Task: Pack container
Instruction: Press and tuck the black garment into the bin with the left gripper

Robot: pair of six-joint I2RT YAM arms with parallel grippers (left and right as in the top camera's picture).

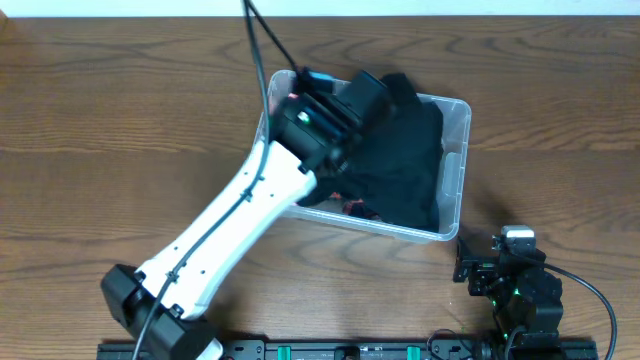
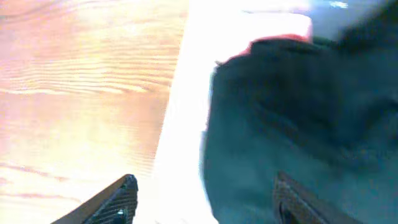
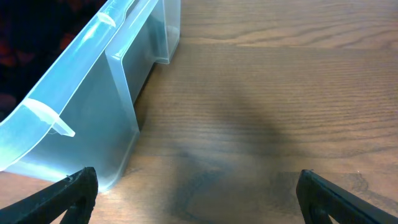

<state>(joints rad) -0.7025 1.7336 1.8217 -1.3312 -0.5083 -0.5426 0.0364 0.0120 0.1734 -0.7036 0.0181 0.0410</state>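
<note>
Container sits in the middle of your wooden table with black cloth piled inside. Your left gripper hangs over its left end, fingers spread wide above the cloth. Your right gripper is just beside the container's near right corner, fingers wide apart too, gripping nothing.

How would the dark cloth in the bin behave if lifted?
Probably floppy: the dark cloth lies bunched in folds inside the container, so it would likely drape and sag. It looks light, and a trailing end might snag the rim.
</note>
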